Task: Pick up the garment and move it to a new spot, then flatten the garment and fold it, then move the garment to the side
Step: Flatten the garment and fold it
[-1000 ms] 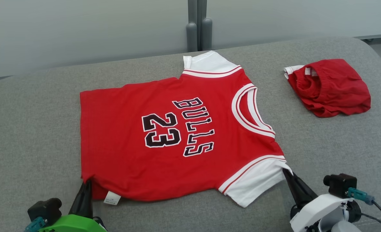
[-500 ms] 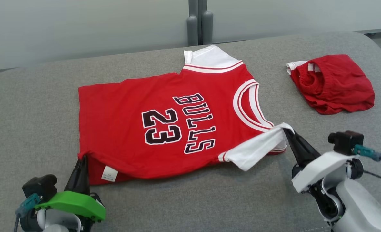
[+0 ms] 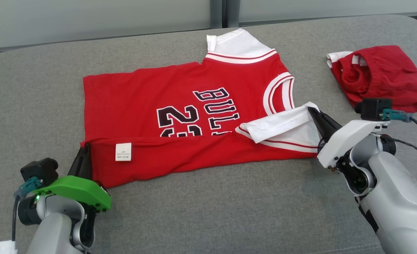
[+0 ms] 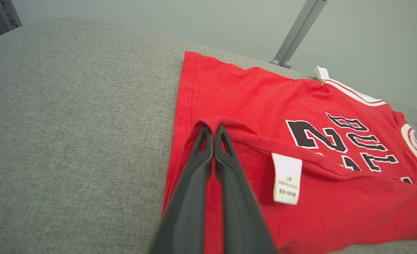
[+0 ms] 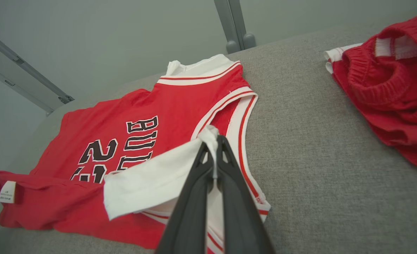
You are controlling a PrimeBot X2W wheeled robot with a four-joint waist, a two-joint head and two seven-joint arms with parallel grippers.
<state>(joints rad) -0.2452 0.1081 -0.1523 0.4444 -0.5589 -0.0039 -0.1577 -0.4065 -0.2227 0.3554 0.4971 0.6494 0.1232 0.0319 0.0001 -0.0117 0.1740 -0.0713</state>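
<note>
Head view shows a red fabric jersey (image 3: 166, 95), white-sleeved and black-lettered, lying on a coarse grey woven cushion (image 3: 201, 211), its near edge doubled over. Left gripper (image 3: 84, 150) pinches the red hem corner; right gripper (image 3: 313, 112) pinches a white sleeve. Crumpled red shorts (image 3: 388, 77) lie well apart.

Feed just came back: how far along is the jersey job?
Done: the jersey lies spread flat on the grey cushion. In hand: the first fold, with the left gripper shut on the hem corner and the right gripper shut on the white sleeve, the near edge turned over the lower half of the 23. Left: finish folding, release, move it aside.
</note>
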